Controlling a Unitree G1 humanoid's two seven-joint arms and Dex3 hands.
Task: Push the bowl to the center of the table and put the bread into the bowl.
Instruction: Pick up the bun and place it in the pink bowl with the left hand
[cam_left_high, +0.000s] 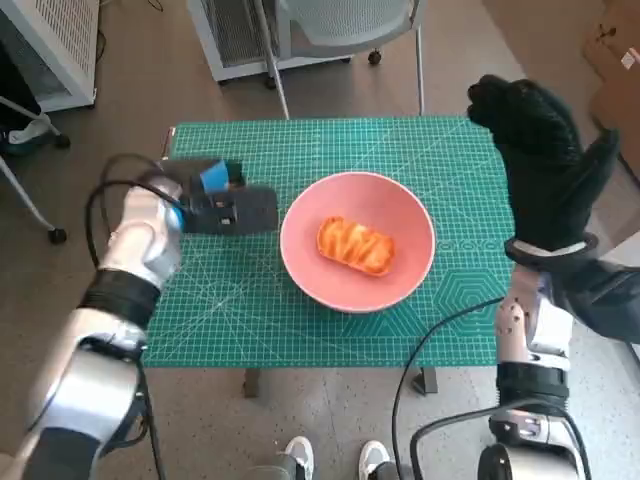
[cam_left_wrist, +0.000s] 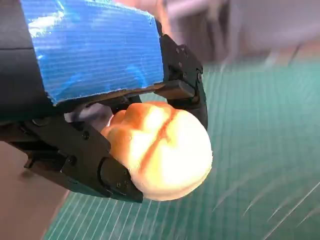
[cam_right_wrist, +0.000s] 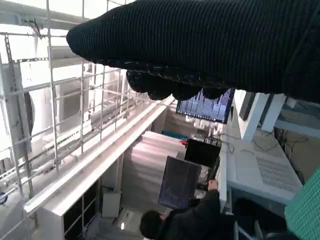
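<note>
The pink bowl (cam_left_high: 300, 265) stands near the middle of the green mat, and an orange glazed bread (cam_left_high: 355, 246) lies inside it. My left hand (cam_left_high: 225, 205) hovers just left of the bowl. In the left wrist view its black fingers (cam_left_wrist: 95, 165) hold a pale golden bread roll (cam_left_wrist: 162, 150) over the mat; the head view hides this roll under the hand. My right hand (cam_left_high: 540, 165) is raised above the table's right edge, fingers up, holding nothing; the glove (cam_right_wrist: 210, 45) shows in the right wrist view.
The green cutting mat (cam_left_high: 230, 300) covers the small table. A chair base (cam_left_high: 330, 40) stands behind it. Feet (cam_left_high: 335, 462) show at the front edge. A person (cam_right_wrist: 190, 222) sits by monitors in the right wrist view.
</note>
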